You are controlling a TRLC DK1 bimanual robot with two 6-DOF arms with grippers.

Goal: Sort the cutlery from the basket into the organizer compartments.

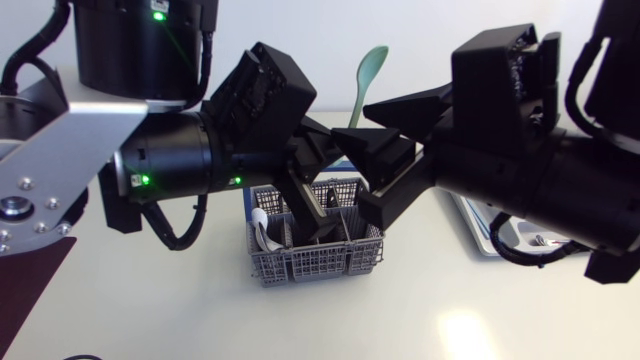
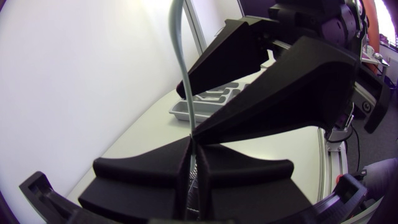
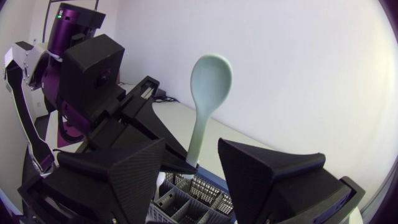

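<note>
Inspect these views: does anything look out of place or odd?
One green spoon stands upright, bowl up, above the basket, pinched by its handle in the left end effector, while the right end effector, open, flanks the same handle. Nothing looks spilled or damaged.

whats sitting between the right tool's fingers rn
The pale green spoon, upright, its handle clamped lower down by the left tool. The right tool stands open around it, a gap on each side; the right wrist view shows this.
</note>
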